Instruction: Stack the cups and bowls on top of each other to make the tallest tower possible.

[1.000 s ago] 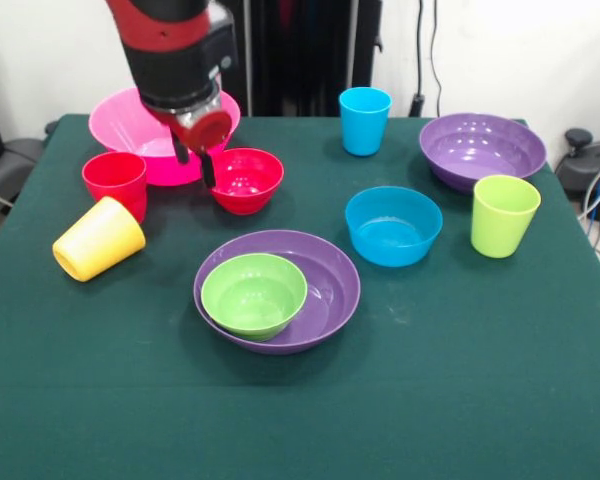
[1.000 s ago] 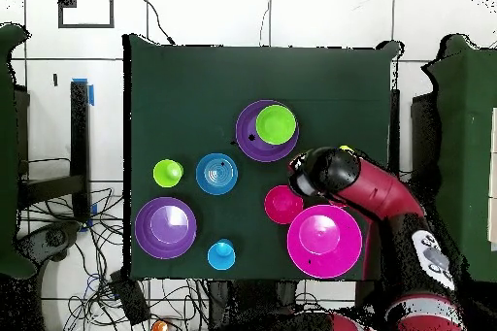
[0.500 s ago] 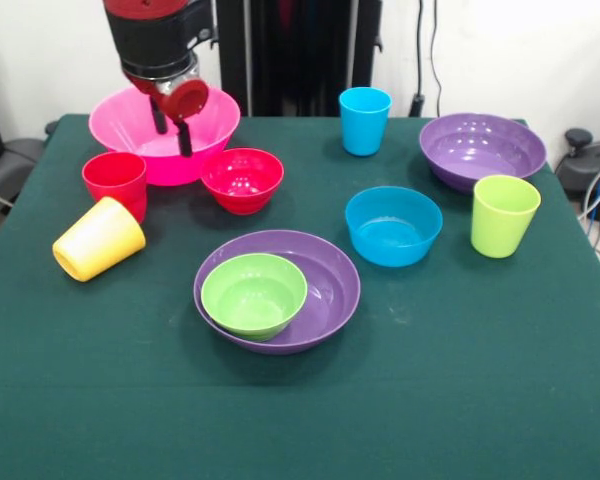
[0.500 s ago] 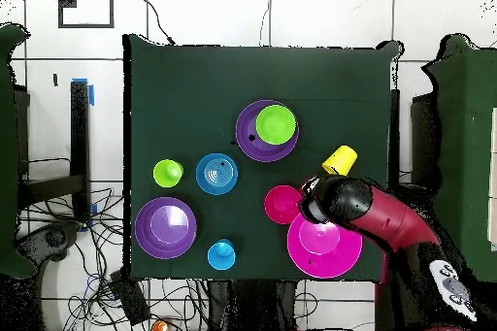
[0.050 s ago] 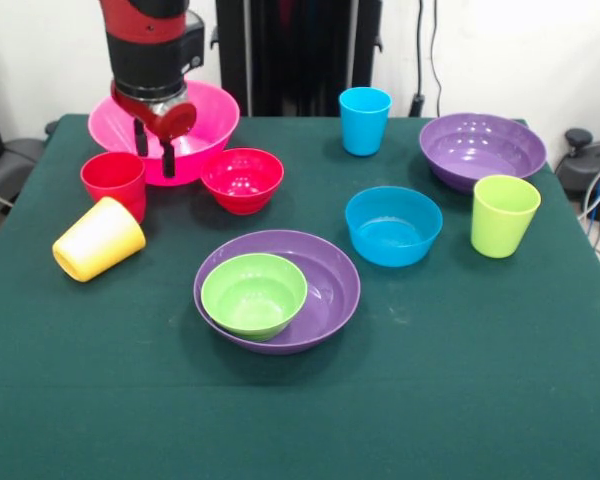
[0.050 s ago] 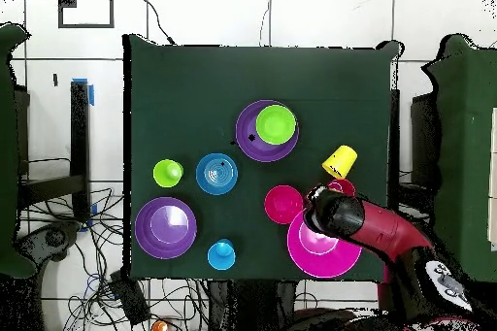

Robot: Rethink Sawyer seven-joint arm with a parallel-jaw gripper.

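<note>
Green felt table (image 5: 460, 380), glossy round bowls (image 5: 393, 225)

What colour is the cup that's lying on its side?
Yellow. The tipped cup lies beside the upright red cup; the front view shows it best.

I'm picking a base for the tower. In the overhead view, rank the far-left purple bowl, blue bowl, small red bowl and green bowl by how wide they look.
1. purple bowl
2. blue bowl
3. small red bowl and green bowl: they look alike, so I won't rank them.
</note>
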